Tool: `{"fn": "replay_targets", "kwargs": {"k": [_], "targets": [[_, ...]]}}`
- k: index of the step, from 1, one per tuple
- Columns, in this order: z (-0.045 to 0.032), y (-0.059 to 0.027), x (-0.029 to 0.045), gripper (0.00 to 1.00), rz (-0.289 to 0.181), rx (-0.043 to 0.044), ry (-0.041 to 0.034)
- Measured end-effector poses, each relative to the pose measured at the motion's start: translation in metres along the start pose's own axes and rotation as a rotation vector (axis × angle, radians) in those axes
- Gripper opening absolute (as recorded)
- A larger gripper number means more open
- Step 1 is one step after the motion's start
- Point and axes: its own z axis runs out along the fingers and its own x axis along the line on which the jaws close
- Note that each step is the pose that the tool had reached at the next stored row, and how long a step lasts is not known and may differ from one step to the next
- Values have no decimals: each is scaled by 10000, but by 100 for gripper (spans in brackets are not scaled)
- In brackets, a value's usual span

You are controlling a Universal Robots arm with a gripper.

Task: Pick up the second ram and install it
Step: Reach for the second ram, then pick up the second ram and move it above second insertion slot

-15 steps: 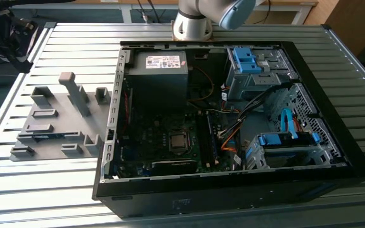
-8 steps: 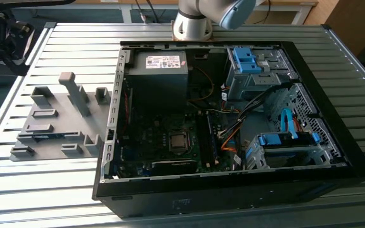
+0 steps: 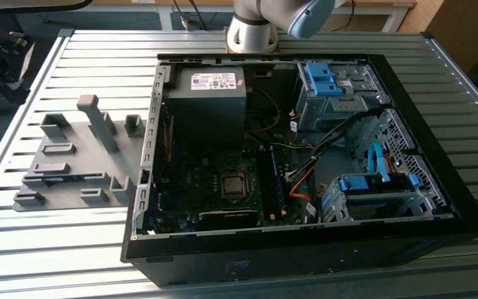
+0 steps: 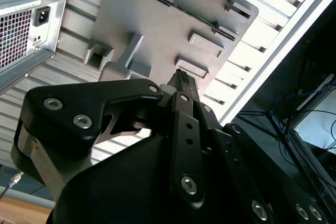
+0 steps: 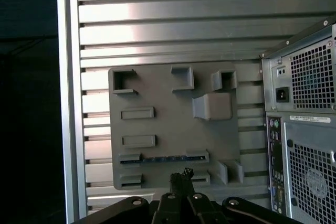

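Closest in, the gripper [image 5: 181, 178] hangs with its jaws pressed together on nothing, over the grey holder plate [image 5: 173, 111] on the slatted metal counter [image 5: 157, 24]. The second ram [image 5: 164, 158] sits in its slot below, near the tip but untouched, its long axis along the slats. The computer case [image 5: 304, 129] stands just beside; access from above looks free.
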Motion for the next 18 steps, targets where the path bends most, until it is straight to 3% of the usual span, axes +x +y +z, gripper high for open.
{"fn": "replay_targets", "kwargs": {"k": [10, 18], "targets": [[-3, -18, 122, 11, -15, -1, 0], [-3, -18, 122, 11, -59, -2, 2]]}}
